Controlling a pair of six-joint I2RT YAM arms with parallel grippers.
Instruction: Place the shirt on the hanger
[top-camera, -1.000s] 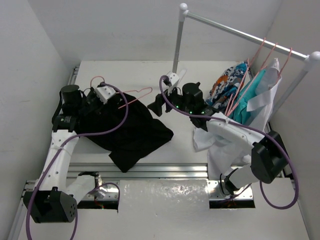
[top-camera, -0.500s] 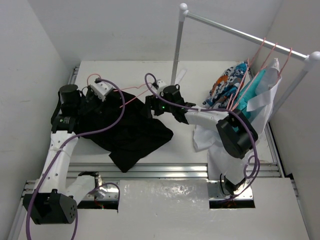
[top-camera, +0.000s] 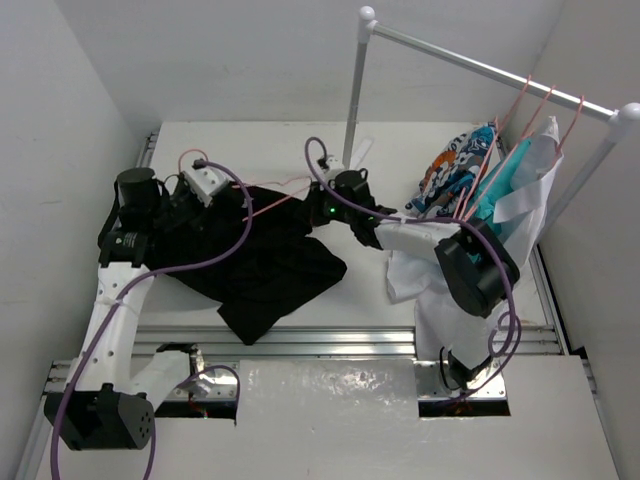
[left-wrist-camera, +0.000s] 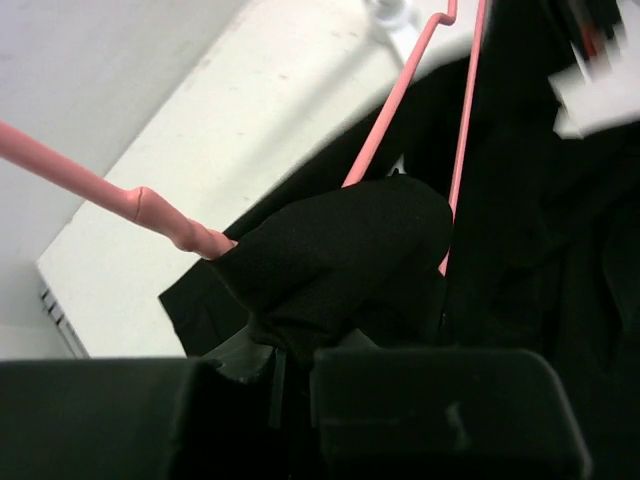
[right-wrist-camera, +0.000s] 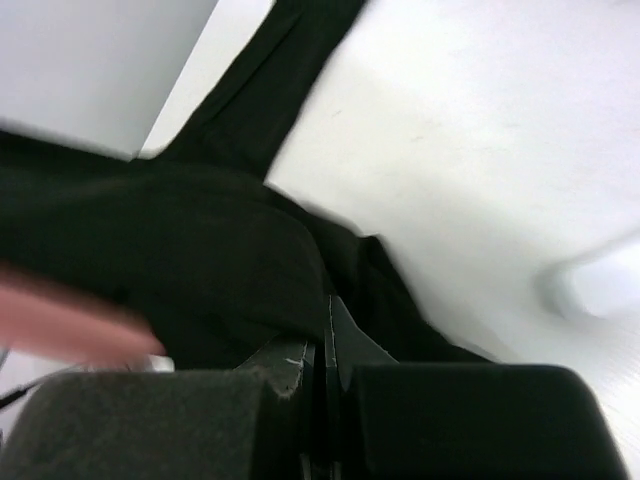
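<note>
Left gripper (left-wrist-camera: 290, 362) is closed tight, with a bunched fold of the black shirt (top-camera: 270, 265) rising from between its fingertips (whether the hanger is also in that grip cannot be told). Right gripper (right-wrist-camera: 325, 345) is likewise shut, its two fingers pressed together and pinching an edge of the same cloth. Seen from above, the shirt lies crumpled on the left half of the white table (top-camera: 260, 140), spreading from the two grippers at its far edge toward the arms' bases. The thin pink hanger (left-wrist-camera: 90, 177) lies along that far edge, between the grippers; one arm of it runs into the bunched fold at the left gripper. At far right, other garments (top-camera: 480, 190) hang from a metal rail (top-camera: 450, 55).
</note>
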